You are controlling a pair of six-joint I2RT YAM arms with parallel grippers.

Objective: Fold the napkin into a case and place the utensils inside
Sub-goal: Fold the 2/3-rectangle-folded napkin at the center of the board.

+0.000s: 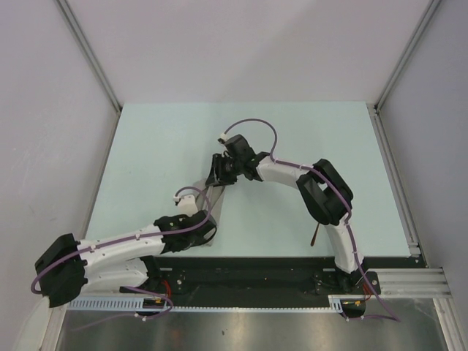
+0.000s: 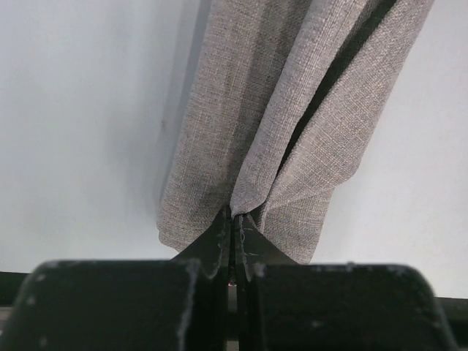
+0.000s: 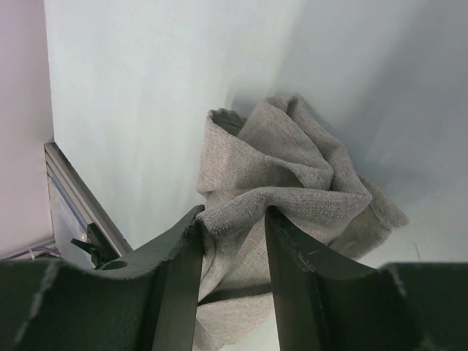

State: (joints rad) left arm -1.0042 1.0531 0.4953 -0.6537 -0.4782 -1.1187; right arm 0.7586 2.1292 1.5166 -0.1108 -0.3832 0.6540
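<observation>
Pale green table (image 1: 161,146), napkin (image 2: 278,110) front-left of its middle: left gripper (image 2: 232,219) clamps one end, right gripper (image 3: 232,223) straddles the bunched other end, hold unclear. Folding step; next, I reckon, smooth it flat.

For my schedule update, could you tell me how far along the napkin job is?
Done: nothing firm; the napkin is bunched, no pocket yet. In hand: left gripper pinches its edge, right gripper straddles a fold. Left: folding, then loading the utensil lying by the right arm.
</observation>
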